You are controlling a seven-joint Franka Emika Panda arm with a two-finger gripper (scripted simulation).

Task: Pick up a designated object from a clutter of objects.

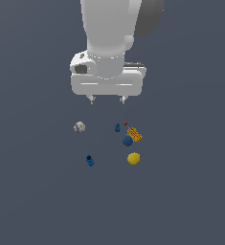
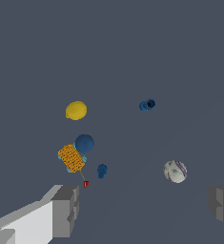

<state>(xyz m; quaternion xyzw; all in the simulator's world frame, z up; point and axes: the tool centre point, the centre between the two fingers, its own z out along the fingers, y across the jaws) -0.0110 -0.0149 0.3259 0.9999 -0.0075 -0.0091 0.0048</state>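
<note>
The gripper [image 1: 106,99] hangs above the dark floor [image 1: 32,191] with its two fingers spread wide and nothing between them; in the wrist view the grey finger pads [image 2: 66,209] sit far apart at either side, the gap between them bare. Below it lie seven small things, one of each. Nearest the fingers on the exterior view's left is one whitish-grey lump [image 1: 79,127], alone and well apart from the others. Toward the exterior view's right there is a tight little group: one small blue cone [image 1: 117,128], one red speck [image 1: 126,124] just beside it, one orange patterned block [image 1: 134,134], and one blue ball [image 1: 128,140] touching the block's edge. In the wrist view the same ball [image 2: 84,143] presses against the block [image 2: 71,158], with the cone [image 2: 101,170] and the speck [image 2: 86,184] near them. Further out from the group sits one yellow ball [image 1: 133,158], near the blue ball but clear of it. And the target, one tiny dark-blue lumpy piece with a blackish top [image 1: 89,161], stands by itself toward the exterior view's left, well apart from the yellow ball and from the grey lump, untouched by the gripper. The wrist view shows it too [image 2: 147,105], dark hollow at one end, open floor all round.
</note>
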